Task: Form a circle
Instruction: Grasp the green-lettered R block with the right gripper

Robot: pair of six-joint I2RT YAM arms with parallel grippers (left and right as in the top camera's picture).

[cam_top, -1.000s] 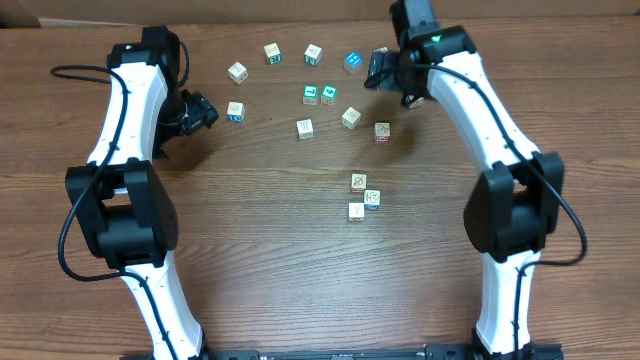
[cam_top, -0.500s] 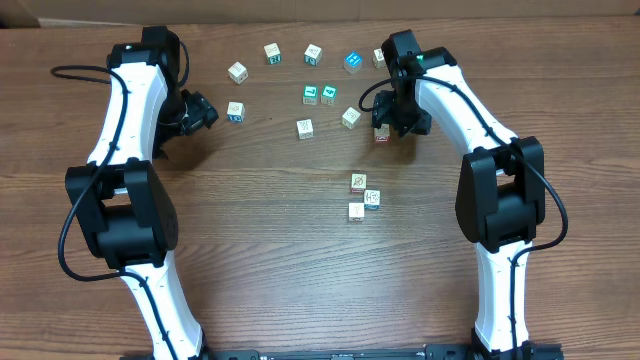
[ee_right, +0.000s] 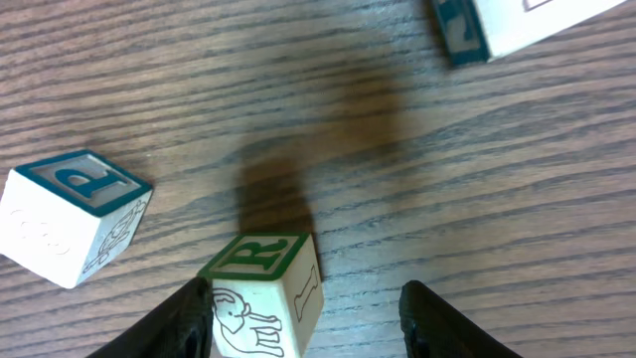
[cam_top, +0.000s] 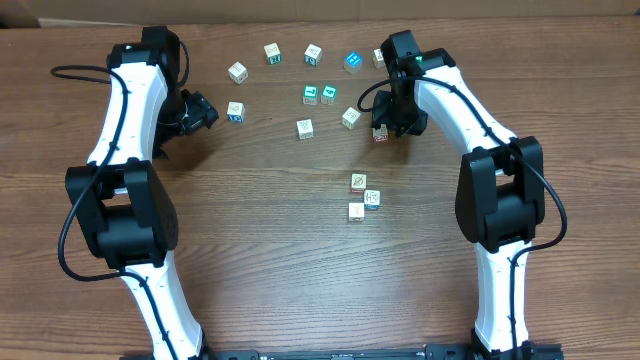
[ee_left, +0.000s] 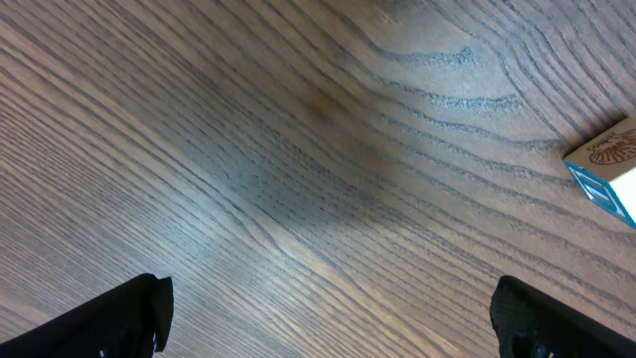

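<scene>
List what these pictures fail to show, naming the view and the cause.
- Overhead: the right gripper covers a small part of the R cube.
- Right wrist: the bottom edge cuts off that cube's lower part.
- Left wrist: the right edge cuts off a cube.
- Overhead: marks on the three grouped cubes are too small to read.

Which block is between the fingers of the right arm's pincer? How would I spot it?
Find the right pincer, down at the wooden table near its far side. The block sits between its two fingers, close against one. Its side shows a green-framed R and its top a little animal drawing, while the neighbour block has a blue-framed letter.
</scene>
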